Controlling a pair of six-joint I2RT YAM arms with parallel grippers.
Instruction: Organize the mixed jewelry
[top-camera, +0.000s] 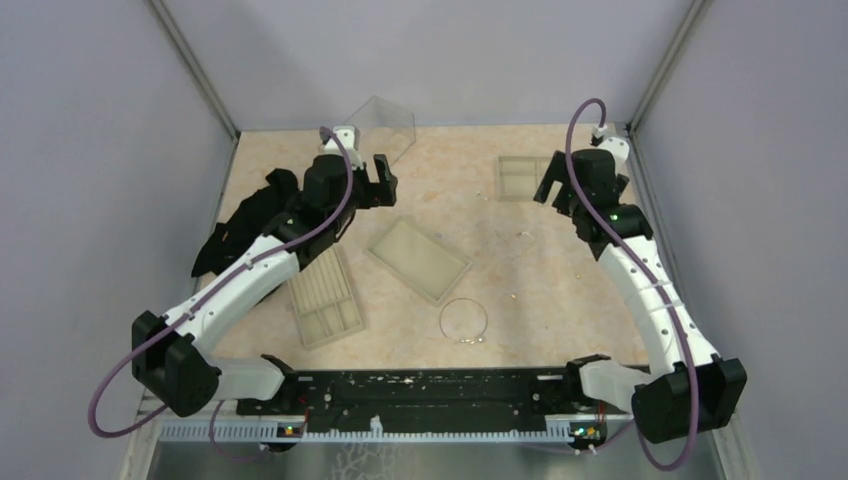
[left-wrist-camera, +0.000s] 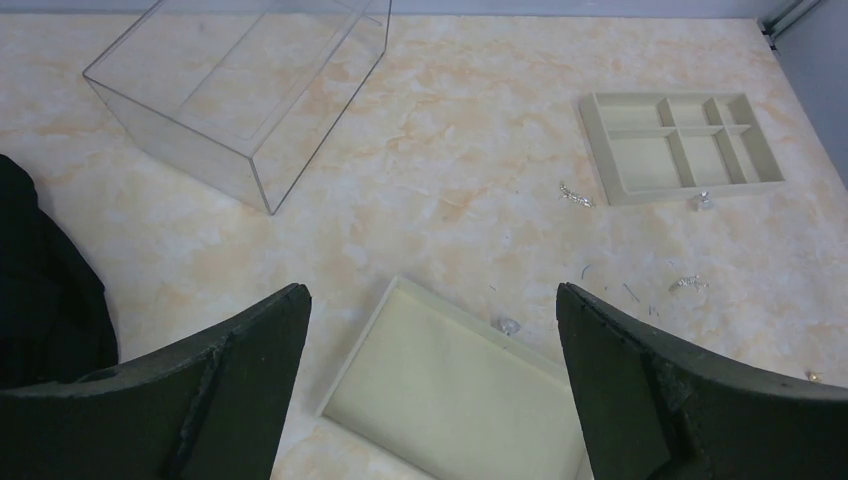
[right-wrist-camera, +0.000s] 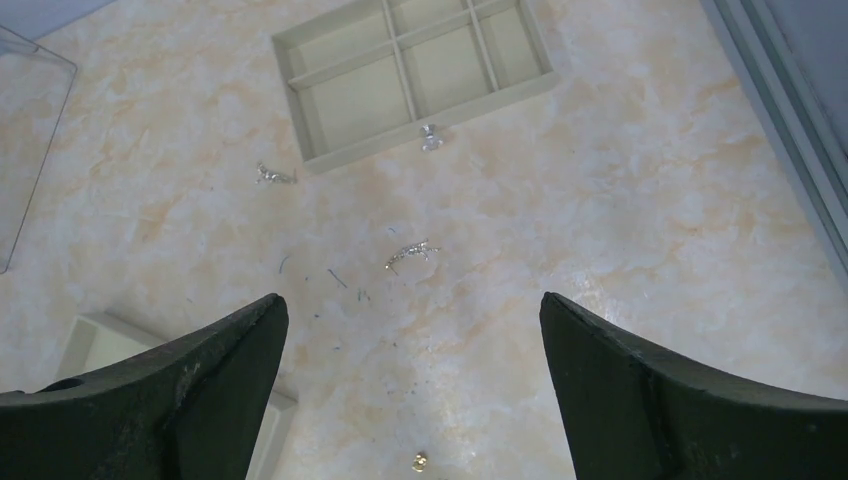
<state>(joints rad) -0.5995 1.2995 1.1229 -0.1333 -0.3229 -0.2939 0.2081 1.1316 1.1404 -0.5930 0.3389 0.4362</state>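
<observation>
The thin silver wire hoop (top-camera: 463, 321) lies on the table near the front, seen only in the top view. Tiny silver pieces (left-wrist-camera: 575, 196) (left-wrist-camera: 704, 201) (left-wrist-camera: 688, 284) lie near the beige compartmented tray (left-wrist-camera: 640, 160); another (left-wrist-camera: 509, 325) touches the flat tray's rim. The right wrist view shows silver pieces (right-wrist-camera: 272, 176) (right-wrist-camera: 430, 138) (right-wrist-camera: 412, 252) and a gold piece (right-wrist-camera: 420, 461). My left gripper (top-camera: 383, 180) (left-wrist-camera: 431, 290) is open and empty above the flat beige tray (left-wrist-camera: 450, 390). My right gripper (top-camera: 550, 185) (right-wrist-camera: 411, 298) is open and empty, hovering above the bare table beside the compartmented tray (right-wrist-camera: 415, 75).
A clear plastic box (top-camera: 383, 125) (left-wrist-camera: 240, 90) stands at the back. A ridged beige tray (top-camera: 325, 295) lies at the left front, the flat tray (top-camera: 418, 259) in the middle. A black cloth-like mass (top-camera: 240, 225) lies along the left wall. Grey walls enclose the table.
</observation>
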